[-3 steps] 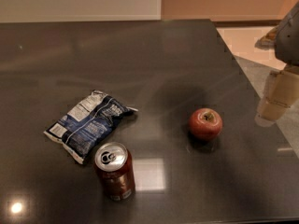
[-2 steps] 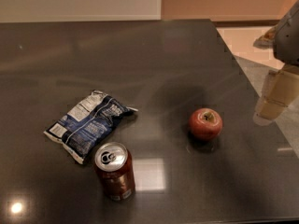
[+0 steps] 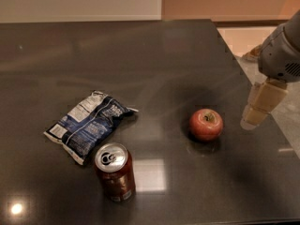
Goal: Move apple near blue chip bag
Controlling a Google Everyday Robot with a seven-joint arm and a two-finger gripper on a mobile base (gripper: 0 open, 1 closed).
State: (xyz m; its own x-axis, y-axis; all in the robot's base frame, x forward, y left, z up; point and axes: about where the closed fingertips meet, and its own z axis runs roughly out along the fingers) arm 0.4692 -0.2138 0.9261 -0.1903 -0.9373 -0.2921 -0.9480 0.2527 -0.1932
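The small red apple point(image 3: 206, 124) with a yellowish patch and a brown stem dimple sits upright on the dark table point(image 3: 154, 55), right of centre. The crinkled blue chip bag point(image 3: 89, 123) with white edges lies flat to the left, well apart from the apple. My gripper point(image 3: 259, 106) hangs at the right edge of the view, above the table's right side, a short way to the right of the apple and not touching it. It holds nothing that I can see.
A red soda can point(image 3: 115, 171) with a silver top stands just in front of the chip bag, between bag and the table's near edge. The table's right edge point(image 3: 253, 97) runs just under the gripper, with light floor beyond.
The gripper has shifted slightly left toward the apple. The apple, bag and can have not moved.
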